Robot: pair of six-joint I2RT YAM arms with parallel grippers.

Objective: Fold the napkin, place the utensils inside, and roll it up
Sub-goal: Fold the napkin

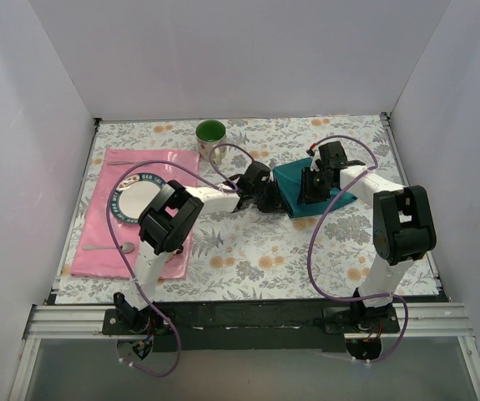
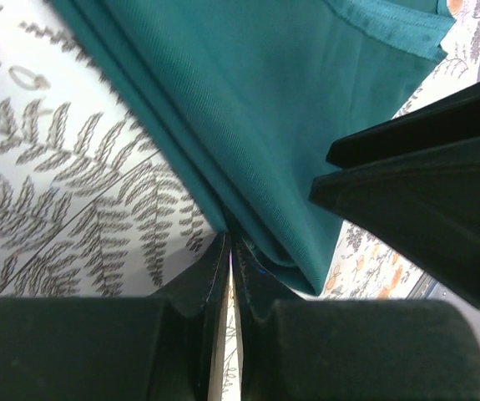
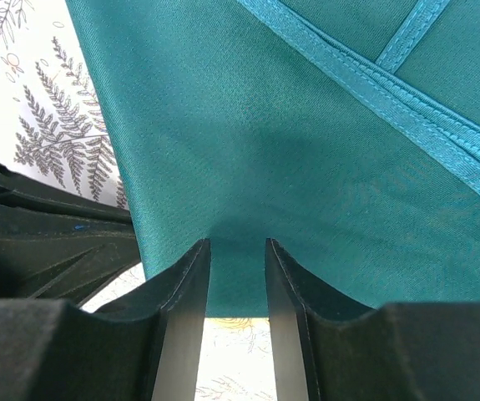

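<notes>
So my left gripper (image 2: 229, 241) is pinched shut on the napkin (image 2: 290, 109) fold, and my right gripper (image 3: 235, 245) sits half open, both tips over the cloth's face.

A robotics lab cell: bare white walls (image 1: 240, 58) box in a floral-clothed table (image 1: 248, 251) edged by aluminium rail (image 1: 64, 319).

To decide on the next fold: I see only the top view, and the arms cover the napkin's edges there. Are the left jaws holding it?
Observer: Yes. The left jaws are shut on the folded edge of the napkin.
Operator: And the right jaws?
Observer: They stand apart, with the napkin's face beneath them, not pinched.
Operator: Is the cloth doubled anywhere?
Observer: At the left jaws, yes: several layers lie stacked.
</notes>
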